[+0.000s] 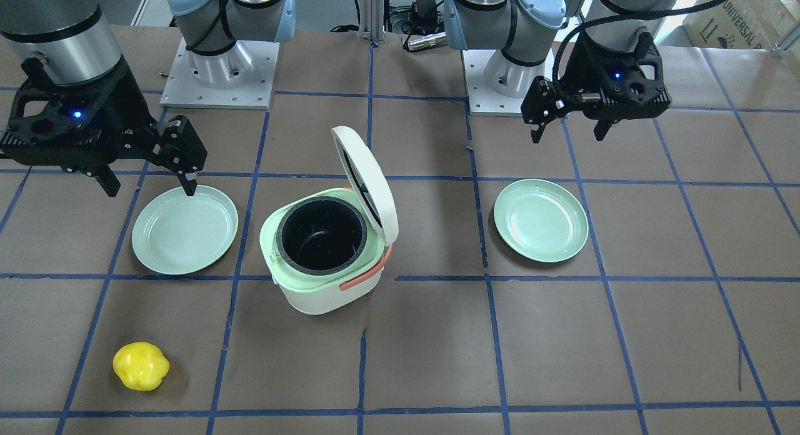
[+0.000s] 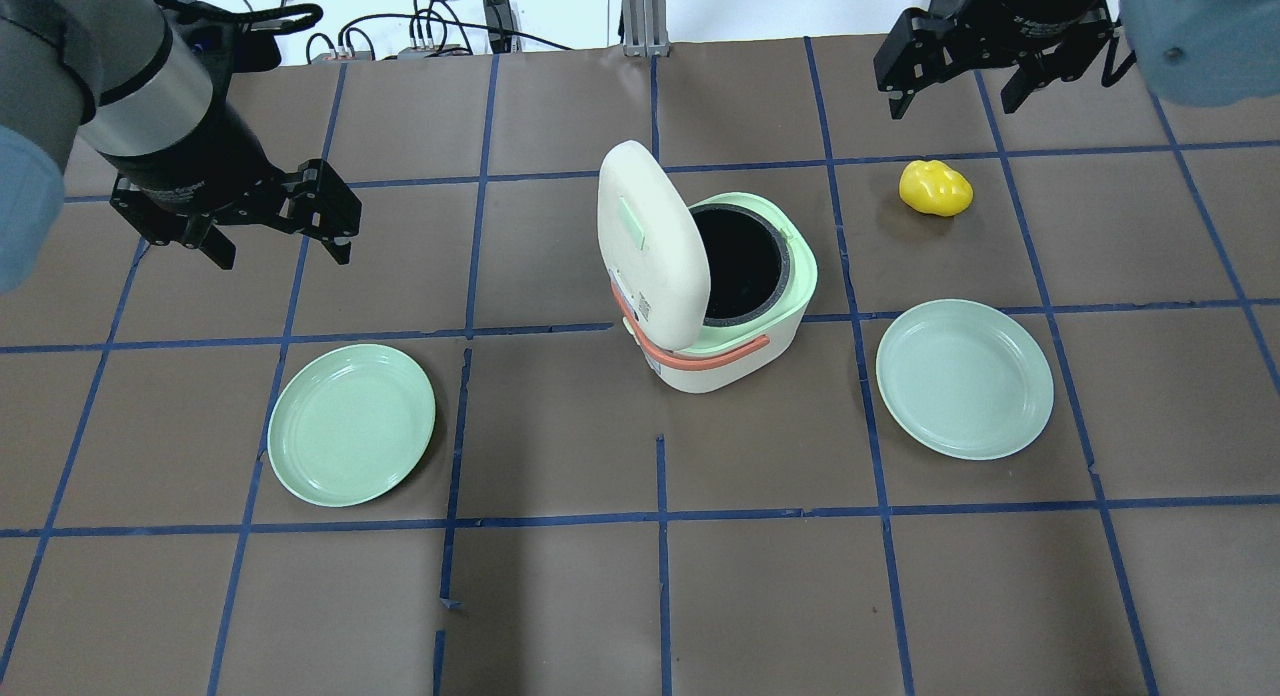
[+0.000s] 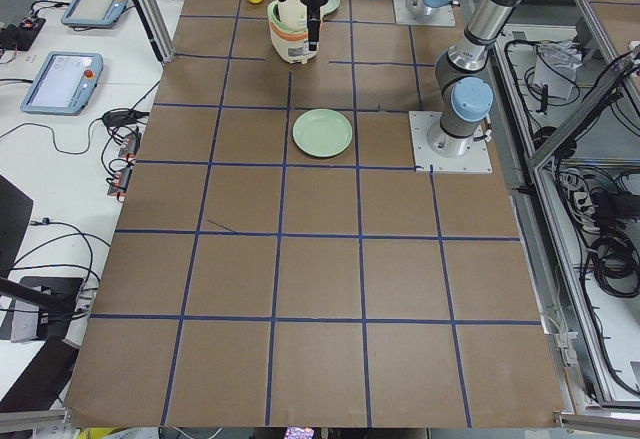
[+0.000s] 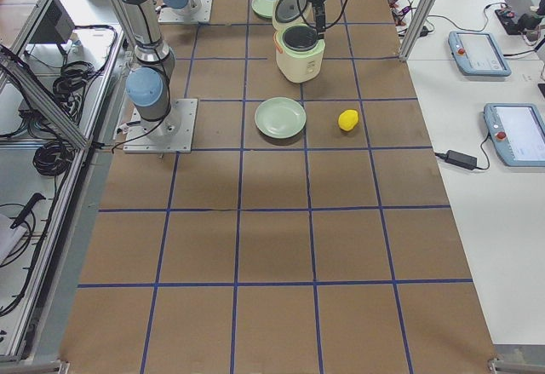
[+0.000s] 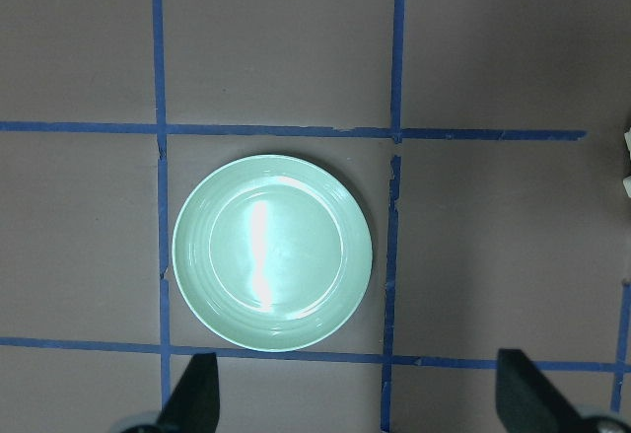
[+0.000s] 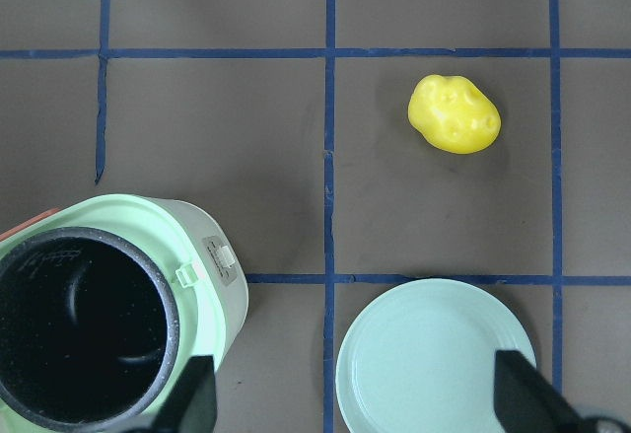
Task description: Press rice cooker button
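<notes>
The small white rounded-square rice cooker (image 2: 722, 361), with a mint green rim and a salmon-orange handle, stands with its lid (image 2: 650, 241) tipped up. It sits between two round pale green plates, one (image 2: 350, 423) to its left and one (image 2: 965, 378) to its right. The left gripper (image 2: 283, 256) hangs well off the cooker's left and the right gripper (image 2: 950, 106) well off its right — both with jaws spread, holding nothing. A lumpy yellow toy fruit (image 2: 935, 188) lies right of the cooker.

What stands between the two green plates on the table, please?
The rice cooker, lid open, stands between the left plate and the right plate, touching neither; the overhead view shows this.
</notes>
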